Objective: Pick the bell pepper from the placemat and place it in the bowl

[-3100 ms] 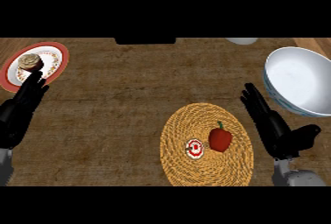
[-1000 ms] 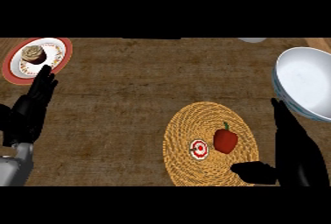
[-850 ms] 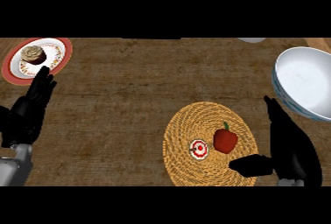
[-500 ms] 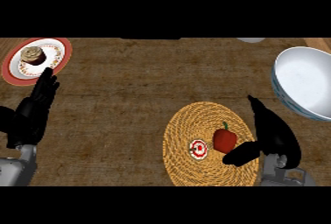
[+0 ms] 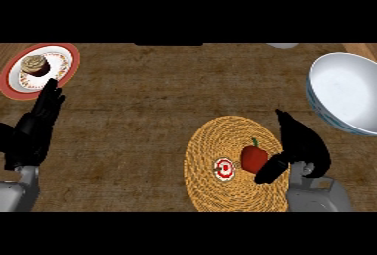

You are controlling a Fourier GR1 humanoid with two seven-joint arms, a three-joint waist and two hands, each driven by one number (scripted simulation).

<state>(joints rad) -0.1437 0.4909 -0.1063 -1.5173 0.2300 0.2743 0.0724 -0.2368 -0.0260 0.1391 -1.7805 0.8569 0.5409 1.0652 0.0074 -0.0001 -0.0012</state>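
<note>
Fingers (image 5: 296,133) flank glossy red bell pepper (image 5: 254,158) on round woven placemat (image 5: 213,144).

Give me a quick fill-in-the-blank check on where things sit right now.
The bell pepper lies on the woven ____. The right hand is at the pepper's ____ side. The white bowl holds ____. The left hand rests below the plate carrying a ____.

Missing words: placemat; right; nothing; cupcake
</note>
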